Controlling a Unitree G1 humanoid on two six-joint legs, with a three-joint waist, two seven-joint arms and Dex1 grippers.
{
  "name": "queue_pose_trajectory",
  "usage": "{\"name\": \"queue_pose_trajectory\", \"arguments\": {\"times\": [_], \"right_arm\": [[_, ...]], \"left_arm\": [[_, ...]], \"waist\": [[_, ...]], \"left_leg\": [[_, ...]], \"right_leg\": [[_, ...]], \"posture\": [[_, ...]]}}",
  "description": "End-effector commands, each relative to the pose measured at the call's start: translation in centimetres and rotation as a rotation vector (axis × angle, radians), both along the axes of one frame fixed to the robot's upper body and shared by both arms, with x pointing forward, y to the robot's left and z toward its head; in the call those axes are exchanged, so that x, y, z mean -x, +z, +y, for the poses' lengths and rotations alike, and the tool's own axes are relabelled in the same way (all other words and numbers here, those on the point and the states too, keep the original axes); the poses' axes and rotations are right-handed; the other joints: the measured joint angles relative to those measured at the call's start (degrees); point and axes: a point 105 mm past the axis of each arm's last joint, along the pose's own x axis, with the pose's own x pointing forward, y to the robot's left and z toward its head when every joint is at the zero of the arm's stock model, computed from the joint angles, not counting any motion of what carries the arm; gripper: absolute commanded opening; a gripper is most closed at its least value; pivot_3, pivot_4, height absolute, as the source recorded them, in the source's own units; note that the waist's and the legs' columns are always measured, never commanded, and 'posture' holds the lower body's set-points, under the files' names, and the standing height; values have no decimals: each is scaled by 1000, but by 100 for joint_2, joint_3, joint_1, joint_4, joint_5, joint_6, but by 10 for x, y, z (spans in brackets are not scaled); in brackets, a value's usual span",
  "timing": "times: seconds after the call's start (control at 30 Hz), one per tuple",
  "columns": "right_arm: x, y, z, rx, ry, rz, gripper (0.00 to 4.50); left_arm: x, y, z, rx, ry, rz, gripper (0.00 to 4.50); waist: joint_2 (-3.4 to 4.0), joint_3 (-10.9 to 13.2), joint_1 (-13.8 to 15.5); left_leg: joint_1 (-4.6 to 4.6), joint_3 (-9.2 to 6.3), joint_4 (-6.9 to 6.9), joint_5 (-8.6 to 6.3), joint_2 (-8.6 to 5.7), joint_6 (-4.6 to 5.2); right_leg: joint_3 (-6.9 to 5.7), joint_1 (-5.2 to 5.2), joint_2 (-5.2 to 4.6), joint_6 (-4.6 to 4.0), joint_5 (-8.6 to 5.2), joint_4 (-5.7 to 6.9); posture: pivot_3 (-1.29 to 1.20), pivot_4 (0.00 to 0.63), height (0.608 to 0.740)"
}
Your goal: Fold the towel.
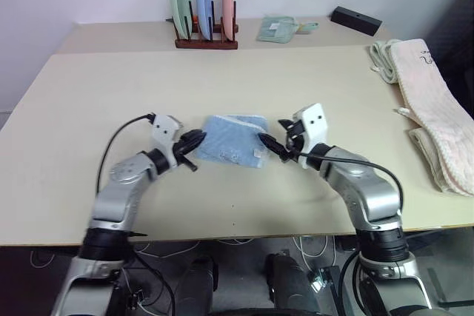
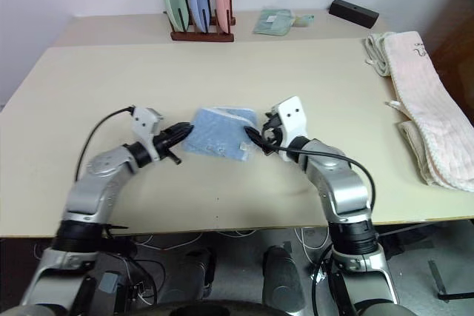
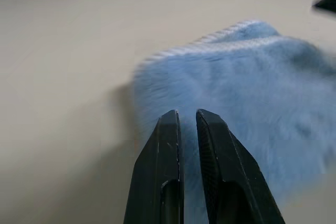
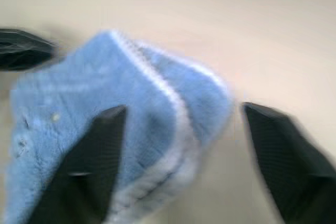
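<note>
towel point(image 1: 233, 138): folded pad, mid surface point(image 1: 89, 94), btwn both tools, long axis runs left-right
left tool point(image 3: 186, 116): clenched, empty, at towel's left edge
right tool point(image 4: 178, 129): spread wide, straddling towel's right end

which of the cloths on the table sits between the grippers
The light blue towel, folded small at mid-table. The cream towel lies along the right edge, and the small mint-green handled tool sits at the back beside the plate rack.
</note>
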Motion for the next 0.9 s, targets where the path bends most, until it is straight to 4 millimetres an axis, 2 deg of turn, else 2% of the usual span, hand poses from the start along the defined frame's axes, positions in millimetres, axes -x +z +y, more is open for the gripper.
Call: {"name": "queue_pose_trajectory", "arguments": {"times": [0.03,0.2,0.47,0.57,0.73,0.8,0.9], "right_arm": [[4,-7,-7,-119,-61,140,4431],[-1,-13,1,-241,-81,265,4431],[-13,-24,32,-289,-18,367,4431],[-17,-27,37,-297,-14,373,3564],[-20,-15,37,-363,-16,351,1121],[-20,-4,30,-393,-31,316,42],[-24,24,1,-470,-111,215,10]], "left_arm": [[24,18,-6,-54,-173,-56,482],[42,23,-17,-85,-294,-58,482],[43,17,-22,-80,-282,-40,482],[46,15,-24,-81,-280,-40,482],[48,13,-22,-76,-257,-37,482],[49,13,-22,-75,-253,-36,482],[48,13,-25,-65,-244,-41,482]], "waist": [[5,2,0],[8,4,10],[9,4,-38],[9,4,-64],[9,4,-125],[9,4,-137],[11,5,-114]], "left_leg": [[1,2,-2,0,-1,0],[-2,2,-5,0,-1,0],[0,2,-14,0,0,1],[1,2,-15,0,0,1],[1,2,-17,0,0,1],[1,1,-18,0,0,1],[0,0,-19,0,0,1]], "right_leg": [[2,1,-1,-1,0,-2],[2,-2,-1,-4,-1,-5],[2,-9,0,-1,1,1],[2,-9,1,-1,1,2],[2,-9,1,0,1,3],[2,-10,1,0,1,3],[1,-11,0,0,1,4]], "posture": [[0,150,740],[0,150,740],[0,150,740],[0,150,740],[0,150,740],[0,150,740],[0,150,740]]}}
